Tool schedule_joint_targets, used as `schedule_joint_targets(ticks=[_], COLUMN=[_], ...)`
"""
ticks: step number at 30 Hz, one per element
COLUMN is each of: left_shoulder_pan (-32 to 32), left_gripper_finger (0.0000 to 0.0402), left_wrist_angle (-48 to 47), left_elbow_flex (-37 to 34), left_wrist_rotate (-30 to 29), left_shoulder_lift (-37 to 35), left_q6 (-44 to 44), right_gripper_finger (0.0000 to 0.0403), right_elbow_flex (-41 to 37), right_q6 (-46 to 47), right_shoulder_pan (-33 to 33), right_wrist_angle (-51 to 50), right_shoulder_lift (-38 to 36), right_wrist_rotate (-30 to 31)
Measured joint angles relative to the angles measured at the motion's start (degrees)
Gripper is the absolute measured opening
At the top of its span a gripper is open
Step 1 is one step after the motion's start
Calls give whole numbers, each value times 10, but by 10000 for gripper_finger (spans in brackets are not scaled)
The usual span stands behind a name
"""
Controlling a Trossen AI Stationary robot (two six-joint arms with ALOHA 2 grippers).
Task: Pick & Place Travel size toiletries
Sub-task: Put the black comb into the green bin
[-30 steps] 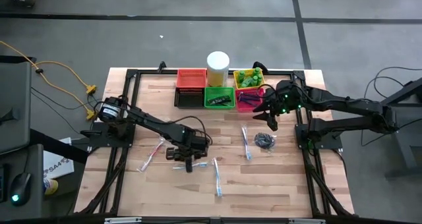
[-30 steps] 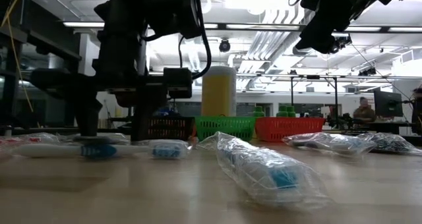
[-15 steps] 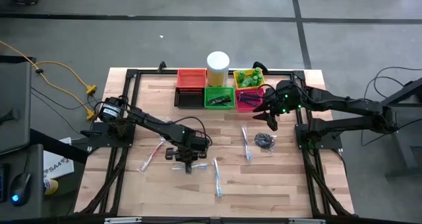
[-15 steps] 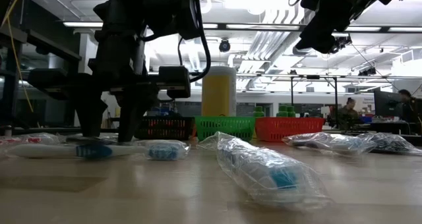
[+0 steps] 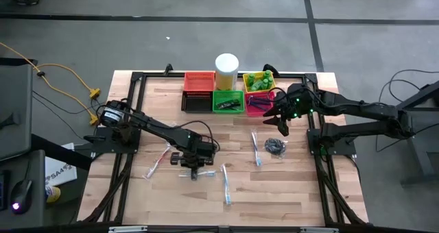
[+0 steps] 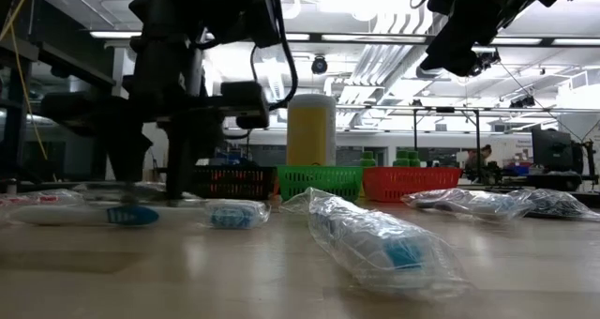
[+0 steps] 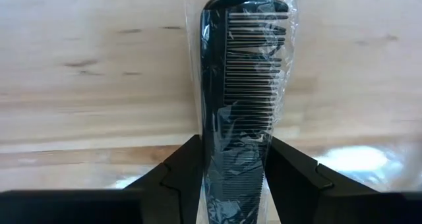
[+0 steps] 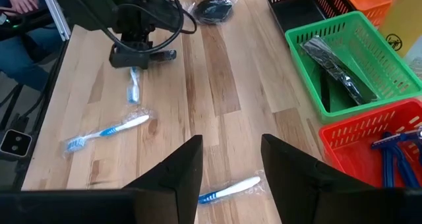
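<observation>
Gripping a black comb (image 7: 239, 99) in its clear wrapper, our left gripper (image 5: 194, 171) sits low over the wooden table (image 5: 288, 185), fingers (image 7: 175, 174) pressed on either side of the comb.

Our right gripper (image 5: 282, 127) hangs above the table by the pink basket (image 5: 258, 111), fingers (image 8: 181, 168) apart with nothing between them.

Loose on the table we count wrapped white-blue toothbrushes (image 5: 226, 186): one just beside the left gripper, one nearer the left arm's base (image 5: 156, 160), one toward the right arm (image 5: 256, 151). A dark coiled bundle (image 5: 276, 146) lies beside that last one.

The green basket (image 8: 353, 56) holds black sticks (image 8: 336, 69); the pink basket holds blue razors (image 8: 395, 151); the yellow basket (image 5: 247, 77) holds green lumps (image 5: 258, 83).
</observation>
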Motion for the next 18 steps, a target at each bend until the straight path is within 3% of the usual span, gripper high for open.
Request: schedule_joint_targets(ticks=[9,18], left_shoulder_pan=[16,85], left_gripper_finger=[141,141], left_wrist_angle=[27,16], left_elbow_flex=[8,72], left_wrist_rotate=[-3,-43], left_shoulder_lift=[-31,-40], left_q6=[28,208], right_gripper_finger=[148,148], right_elbow_flex=[0,0], right_q6=[2,3], right_shoulder_pan=[0,0], right_wrist_angle=[2,10], right_shoulder_lift=[0,-3], right_wrist_rotate=[0,-1])
